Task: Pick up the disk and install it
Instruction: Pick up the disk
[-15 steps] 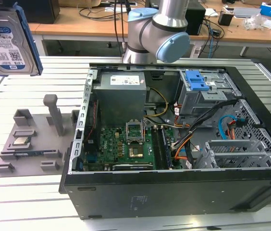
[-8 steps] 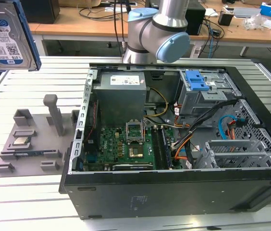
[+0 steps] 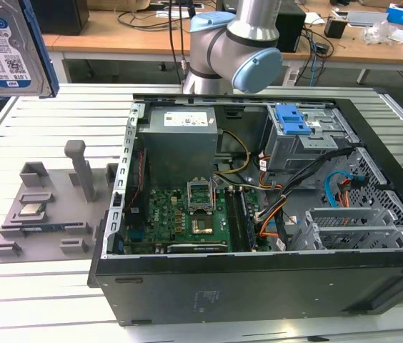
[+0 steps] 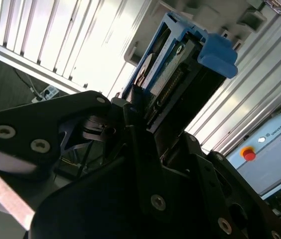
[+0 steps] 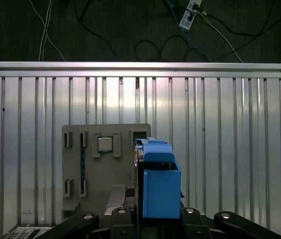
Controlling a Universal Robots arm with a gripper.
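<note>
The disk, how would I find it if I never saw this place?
Start at the open computer case, then look to the grey tray on the exterior view's left. The disk hangs high above it, gripped by the claw. Unlike the tiny square chip on the tray, it is a flat silver slab with a white-and-blue label and blue frame.

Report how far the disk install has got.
Done: the disk is up off the grey fixture tray, high at the exterior view's left. In hand: the pincer is clamped on its end in the second wrist view. Left: it is not yet in the drive cage of the open computer case.
</note>
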